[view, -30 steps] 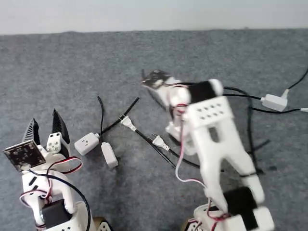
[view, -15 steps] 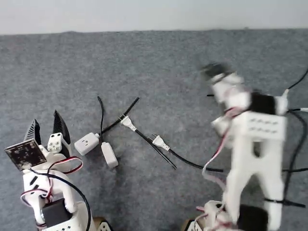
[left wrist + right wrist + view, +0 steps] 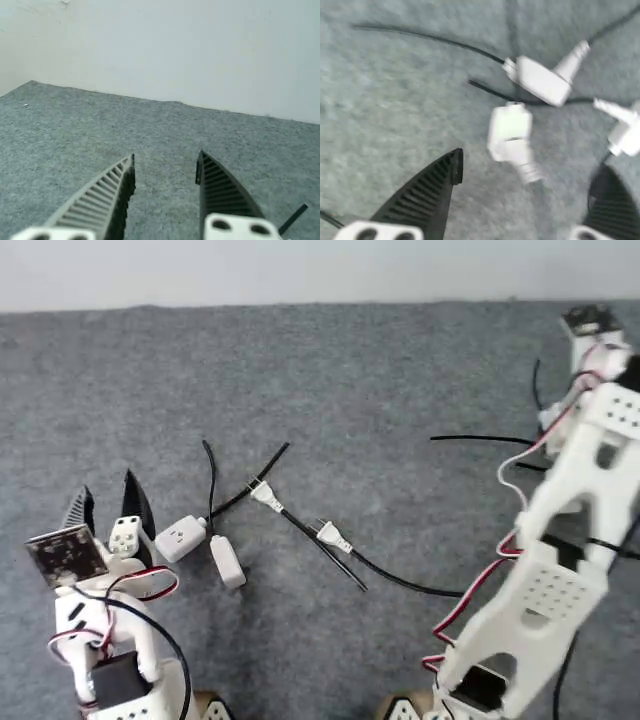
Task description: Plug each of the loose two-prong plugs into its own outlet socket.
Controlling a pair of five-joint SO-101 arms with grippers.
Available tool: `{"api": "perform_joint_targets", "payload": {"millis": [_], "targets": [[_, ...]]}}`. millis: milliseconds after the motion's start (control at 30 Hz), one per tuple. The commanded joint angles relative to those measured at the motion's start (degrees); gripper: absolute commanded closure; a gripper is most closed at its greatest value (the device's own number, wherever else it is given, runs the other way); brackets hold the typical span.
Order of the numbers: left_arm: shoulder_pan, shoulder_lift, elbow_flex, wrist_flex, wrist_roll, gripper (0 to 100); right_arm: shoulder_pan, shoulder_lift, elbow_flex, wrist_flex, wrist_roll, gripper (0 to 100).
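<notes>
Two loose two-prong plugs (image 3: 265,495) (image 3: 333,535) lie on black cords mid-carpet. Two white outlet sockets (image 3: 180,537) (image 3: 227,560) rest just to their left. My left gripper (image 3: 105,485) (image 3: 166,156) stands open at the near left, beside the sockets, with nothing between its fingers. My right arm stretches to the far right edge, where its gripper (image 3: 590,325) (image 3: 530,161) hangs open over other white pieces: an adapter block (image 3: 540,80) on a cord, a second white block (image 3: 509,131) and a white connector (image 3: 625,135).
Grey carpet (image 3: 350,380) covers the table up to a pale wall at the back. Black cords (image 3: 470,438) trail across the right side under the right arm. A short black cord (image 3: 210,475) loops behind the sockets.
My right arm has swung from the middle of the carpet, near the plugs, out to the far right edge. The left arm has barely shifted. Plugs and sockets lie as before.
</notes>
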Motion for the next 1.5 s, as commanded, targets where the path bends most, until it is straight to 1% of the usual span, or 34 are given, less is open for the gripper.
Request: {"api": "perform_joint_targets", "payload": {"millis": [0,267,467,667,767,833,967,1067,1200,1300,1367,1467], "targets": [[0.6,-0.9,-0.7,-1.7,-1.1,80,-6.2,-5.7,7.5,2.7,-0.9,62.7],[0.7,-0.9,-0.7,-1.7,-1.1,80,-20.4,-21.5,28.2,2.6,-1.5,62.9],[0.7,-0.9,-0.7,-1.7,-1.1,80,-32.5,-28.2,43.6,1.7,-5.7,63.0],[1.1,-0.9,-0.7,-1.5,-1.1,80,-41.1,-33.1,54.8,-3.6,-9.8,63.0],[3.8,-0.9,-0.5,-1.3,-2.3,80,-43.9,-35.5,59.4,-7.3,-10.2,63.0],[5.7,-0.9,0.2,-1.3,-4.7,80,-45.4,-36.3,61.9,-9.4,-10.1,63.0],[8.5,-0.9,1.0,-1.3,-6.9,80,-46.8,-36.5,66.6,-15.0,-9.8,63.0],[9.9,-0.9,1.5,-1.3,-8.6,80,-46.0,-36.5,69.4,-19.3,-10.3,63.0],[10.2,-0.9,2.0,-1.5,-9.4,80,-43.6,-37.1,71.9,-22.3,-14.2,63.0],[11.0,-0.9,2.2,-1.5,-9.4,80,-41.8,-36.9,72.5,-22.5,-12.3,63.0],[14.0,-0.9,3.0,-1.4,-9.7,80,-41.3,-36.7,73.9,-24.3,-11.9,63.0],[19.7,-0.9,4.7,-1.5,-14.7,80,-41.3,-37.1,76.3,-26.6,-11.8,63.0]]}}
